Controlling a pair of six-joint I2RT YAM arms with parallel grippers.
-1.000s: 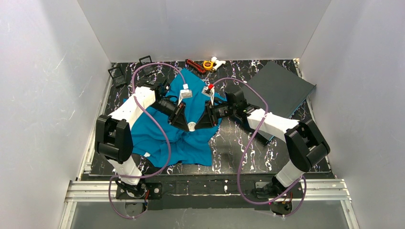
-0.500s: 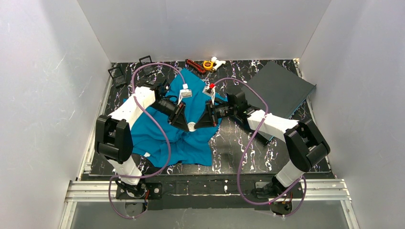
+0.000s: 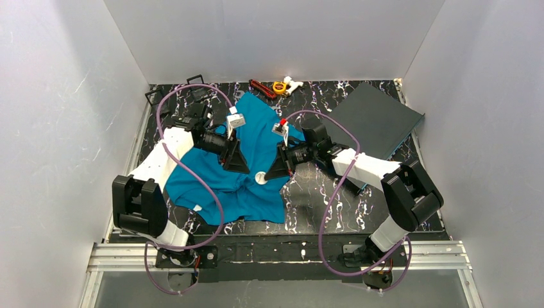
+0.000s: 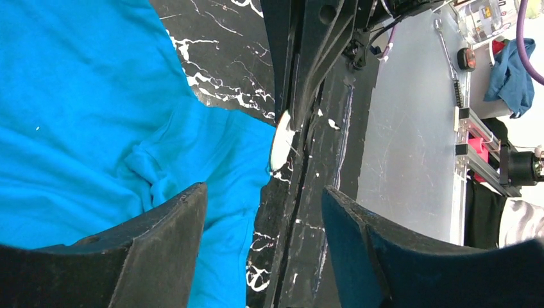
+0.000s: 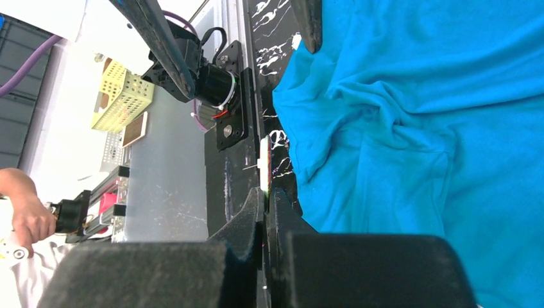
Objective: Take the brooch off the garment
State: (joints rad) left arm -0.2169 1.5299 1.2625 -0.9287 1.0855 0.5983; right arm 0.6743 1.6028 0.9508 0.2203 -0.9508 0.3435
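Our left fingers (image 4: 167, 244) stand spread apart over the teal garment (image 3: 256, 131), holding nothing. Our right fingers (image 5: 244, 221) are pinched on the white brooch (image 3: 261, 178), a thin disc held in the air above the garment. Bare marbled desk (image 3: 308, 189) lies open beyond the garment's right edge, toward the grey board (image 3: 375, 119).

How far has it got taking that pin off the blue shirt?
Looks done: the right fingers are shut on the white brooch above the shirt. In hand: holding it in the air, with the left fingers open and empty. Left: nothing to unpin; it is already off the shirt.
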